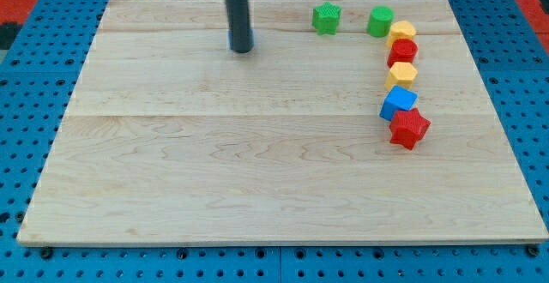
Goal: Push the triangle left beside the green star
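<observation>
My tip rests on the board near the view's top, left of centre, touching a blue block mostly hidden behind it. The green star lies to its right at the top edge. A green round block sits further right. Below it, a curved column runs down: a yellow block, a red block, a second yellow block, a blue block and a red star. The blue block looks angular; I cannot tell for sure which block is the triangle. All other blocks lie well right of my tip.
The wooden board lies on a blue perforated table. The board's top edge runs just above the green blocks. The blocks in the column touch or nearly touch one another.
</observation>
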`<action>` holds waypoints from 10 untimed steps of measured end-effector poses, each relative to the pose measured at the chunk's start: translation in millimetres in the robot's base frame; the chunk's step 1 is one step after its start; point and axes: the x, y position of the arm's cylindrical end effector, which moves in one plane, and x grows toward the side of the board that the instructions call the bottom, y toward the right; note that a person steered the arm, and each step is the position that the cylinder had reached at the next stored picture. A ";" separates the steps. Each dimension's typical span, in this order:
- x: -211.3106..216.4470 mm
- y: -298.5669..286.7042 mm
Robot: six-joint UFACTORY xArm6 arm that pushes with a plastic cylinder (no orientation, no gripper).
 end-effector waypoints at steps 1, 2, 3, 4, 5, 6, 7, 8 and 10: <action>-16.0 3.7; 2.9 -76.9; -12.1 -92.1; -24.6 -69.0; -38.3 -34.1; -45.5 -13.9; -45.6 8.5; -54.4 13.9; -105.8 44.6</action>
